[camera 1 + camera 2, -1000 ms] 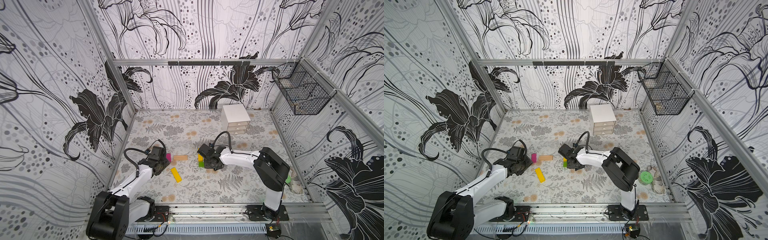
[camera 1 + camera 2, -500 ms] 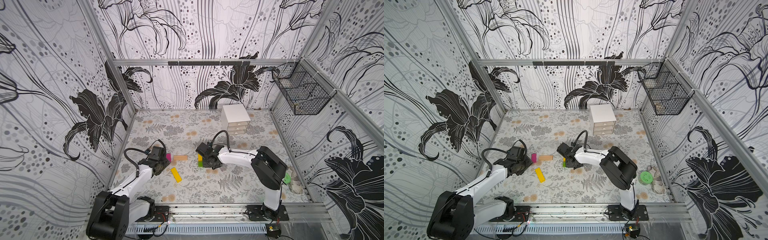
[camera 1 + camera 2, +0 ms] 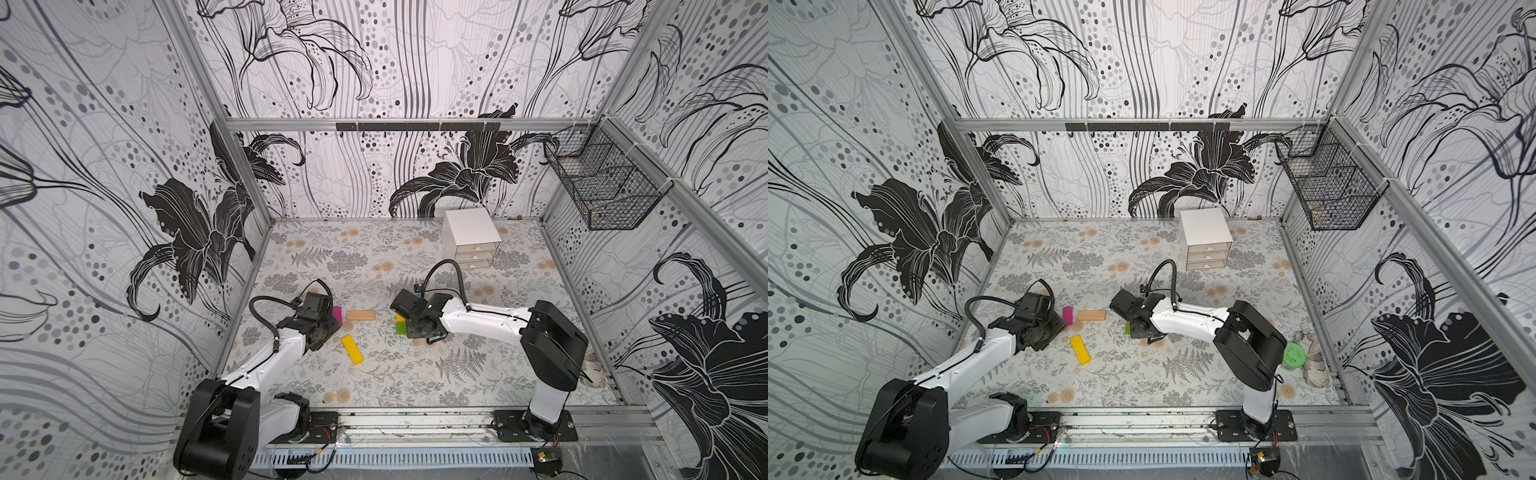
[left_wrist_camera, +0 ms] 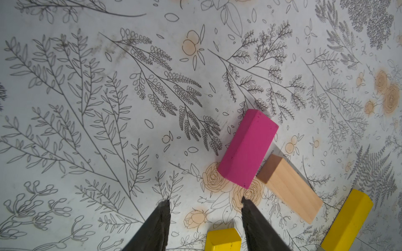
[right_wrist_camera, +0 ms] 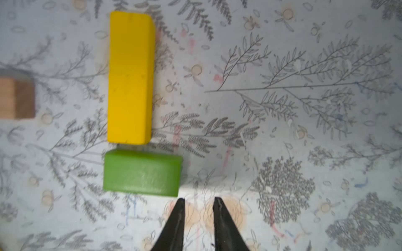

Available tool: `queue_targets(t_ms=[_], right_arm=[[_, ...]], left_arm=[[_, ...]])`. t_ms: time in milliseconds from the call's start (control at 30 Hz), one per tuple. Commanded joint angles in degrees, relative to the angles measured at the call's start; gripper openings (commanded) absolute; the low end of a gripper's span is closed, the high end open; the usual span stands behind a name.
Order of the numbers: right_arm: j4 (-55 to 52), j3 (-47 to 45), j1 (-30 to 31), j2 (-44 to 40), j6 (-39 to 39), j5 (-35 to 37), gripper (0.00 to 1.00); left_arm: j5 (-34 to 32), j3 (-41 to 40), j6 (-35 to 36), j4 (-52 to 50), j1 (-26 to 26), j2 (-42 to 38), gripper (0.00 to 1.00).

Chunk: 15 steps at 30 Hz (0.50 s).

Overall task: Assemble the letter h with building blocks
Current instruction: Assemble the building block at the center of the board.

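In the right wrist view a long yellow block and a short green block lie at right angles, forming a corner, on the floral mat. My right gripper stands beside the green block's corner, narrowly open and holding nothing. In both top views it covers most of that pair, though part of the yellow block still shows beside the green in the top left view. The magenta block touches the tan wood block. My left gripper is open just short of them. The second yellow block lies loose, and its end shows between the left fingers.
A white drawer unit stands at the back of the mat. A wire basket hangs on the right wall. A round green container and a crumpled cloth sit by the right arm's base.
My right gripper has shifted slightly left along the green block and its jaws have parted a little. The left arm and the blocks have not moved.
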Motion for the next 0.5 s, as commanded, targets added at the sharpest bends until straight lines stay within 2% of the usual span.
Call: queue_targets(t_ms=[0, 200, 333, 467], right_arm=[[-5.4, 1.54, 5.05, -1.26, 3.97, 3.59, 0.27], [-2.37, 0.76, 8.66, -1.38, 8.2, 1.58, 0.36], [-0.47, -0.88, 8.79, -1.41, 10.27, 0.84, 0.29], [1.7, -1.25, 8.81, -0.37, 11.74, 0.08, 0.26]], left_arm=[[0.18, 2.24, 1.24, 1.21, -0.22, 2.0, 0.56], [-0.17, 3.12, 1.15, 1.41, -0.25, 2.52, 0.56], [-0.15, 3.25, 1.14, 1.01, -0.22, 2.42, 0.56], [-0.78, 2.65, 1.1, 0.43, -0.21, 1.33, 0.56]])
